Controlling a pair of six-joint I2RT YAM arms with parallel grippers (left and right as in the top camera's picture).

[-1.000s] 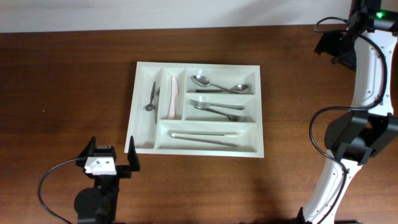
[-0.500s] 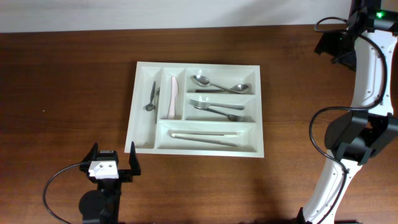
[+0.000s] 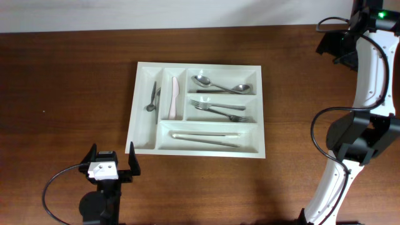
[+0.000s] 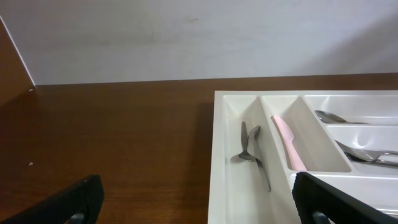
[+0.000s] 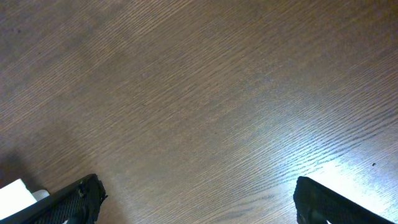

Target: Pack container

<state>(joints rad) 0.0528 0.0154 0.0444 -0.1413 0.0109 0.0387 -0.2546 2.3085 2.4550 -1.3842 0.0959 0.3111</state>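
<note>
The white container (image 3: 145, 66) lies in the middle of the table, with cutlery in all five compartments: small spoons (image 3: 152, 100), a pink knife (image 3: 174, 97), spoons (image 3: 215, 85), forks (image 3: 220, 111) and chopsticks (image 3: 206, 137). My left gripper (image 3: 112, 161) is open and empty, just off the container's near left corner. In the left wrist view the container (image 4: 219, 155) fills the right half, with my left gripper (image 4: 199, 205) straddling its left wall. My right gripper (image 5: 198, 202) is open and empty over bare wood; in the overhead view it sits folded at the far right (image 3: 337, 45).
The right arm (image 3: 369, 81) stands along the right edge with a black cable looping beside it. A pale wall (image 4: 199, 37) runs behind the table's far edge. Dark wood table (image 3: 69, 94) surrounds the container.
My left gripper has drawn back a little toward the near edge since one second ago, then held still. The right arm and the cutlery have not moved.
</note>
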